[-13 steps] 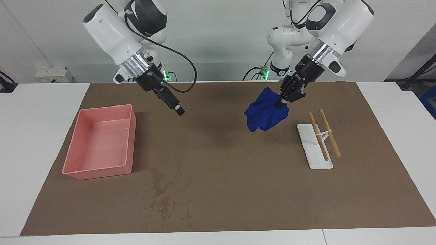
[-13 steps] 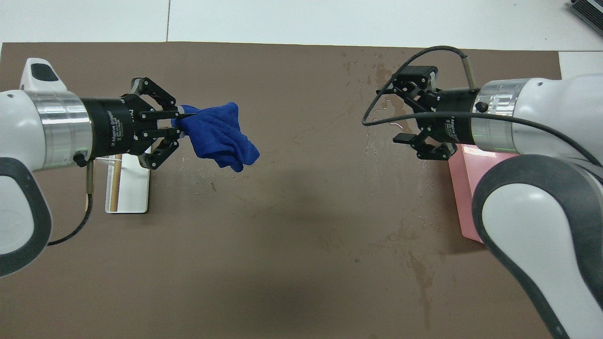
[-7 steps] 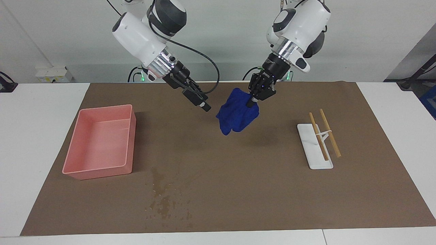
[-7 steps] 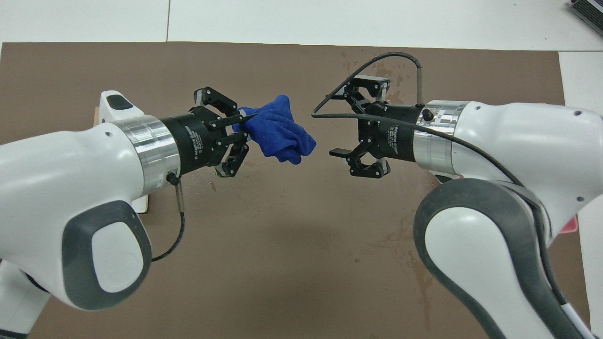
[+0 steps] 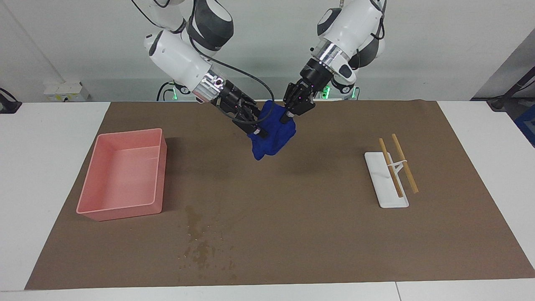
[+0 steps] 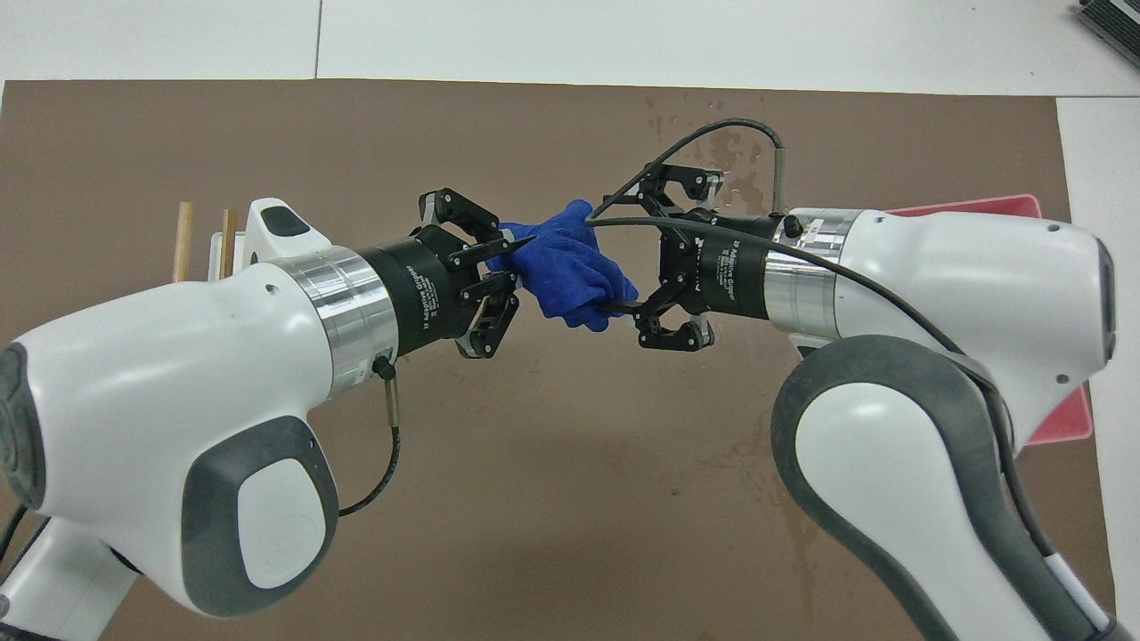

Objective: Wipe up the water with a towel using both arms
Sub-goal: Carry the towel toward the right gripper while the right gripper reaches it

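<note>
White arms (image 5: 179, 58), grey joints, black cables, grippers

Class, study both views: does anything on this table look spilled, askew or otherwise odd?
Yes. Water is spilled as dark glossy blotches and specks on the brown mat, near its edge farthest from the robots, by the pink bin. Nothing else looks askew.

A white table (image 5: 50, 167) is carrying a brown mat (image 5: 292, 217). Lying on the mat are a pink tray (image 5: 156, 175), a white rack (image 5: 378, 173) with two wooden bars, and water (image 5: 202, 246).
</note>
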Available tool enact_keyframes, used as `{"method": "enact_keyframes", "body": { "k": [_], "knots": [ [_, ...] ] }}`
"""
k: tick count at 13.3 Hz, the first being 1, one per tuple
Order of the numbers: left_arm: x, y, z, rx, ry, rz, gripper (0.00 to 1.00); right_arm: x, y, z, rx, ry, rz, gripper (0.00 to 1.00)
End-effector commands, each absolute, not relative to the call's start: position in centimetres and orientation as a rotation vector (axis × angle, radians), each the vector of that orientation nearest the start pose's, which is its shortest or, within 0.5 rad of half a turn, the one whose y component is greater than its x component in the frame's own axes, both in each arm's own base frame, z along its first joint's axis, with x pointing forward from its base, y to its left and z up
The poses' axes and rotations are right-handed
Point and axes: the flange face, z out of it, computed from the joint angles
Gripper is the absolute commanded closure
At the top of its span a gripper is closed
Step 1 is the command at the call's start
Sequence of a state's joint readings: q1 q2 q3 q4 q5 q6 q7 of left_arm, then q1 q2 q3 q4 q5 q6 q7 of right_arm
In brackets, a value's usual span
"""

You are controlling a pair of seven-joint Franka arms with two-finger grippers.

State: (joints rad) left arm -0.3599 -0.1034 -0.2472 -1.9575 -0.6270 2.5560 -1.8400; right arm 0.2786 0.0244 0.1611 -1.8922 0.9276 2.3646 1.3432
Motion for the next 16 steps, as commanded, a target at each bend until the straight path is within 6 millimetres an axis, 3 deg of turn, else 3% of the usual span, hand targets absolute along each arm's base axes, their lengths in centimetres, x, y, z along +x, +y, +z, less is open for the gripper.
{"method": "enact_keyframes", "body": {
  "k": [1,3,4,5,6,8,15,16],
  "knots": [
    [45.5,-33.6,60.1,1.579,1.684,-0.307,1.00,53.1,29.2,52.9,-1.703,1.527,0.437,0.00],
    [44.5,-34.0,59.7,1.584,1.693,-0.321,1.00,53.0,29.5,52.9,-1.733,1.491,0.422,0.04],
    [44.4,-34.0,59.2,1.589,1.700,-0.322,1.00,53.0,29.5,52.8,-1.770,1.445,0.399,0.40],
    [44.3,-34.0,59.3,1.590,1.699,-0.322,1.00,53.0,29.4,52.8,-1.779,1.435,0.395,0.69],
    [44.4,-34.0,59.2,1.590,1.702,-0.323,1.00,53.1,29.1,52.7,-1.777,1.439,0.401,0.90],
    [44.7,-33.6,59.2,1.592,1.703,-0.318,1.00,52.9,29.2,52.8,-1.789,1.431,0.412,1.00],
    [45.5,-32.7,59.6,1.577,1.711,-0.308,1.00,52.2,29.2,52.6,-1.860,1.407,0.507,1.00],
    [45.6,-32.6,59.7,1.579,1.710,-0.301,0.48,51.9,29.5,52.6,-1.868,1.403,0.517,1.00]
  ]
}}
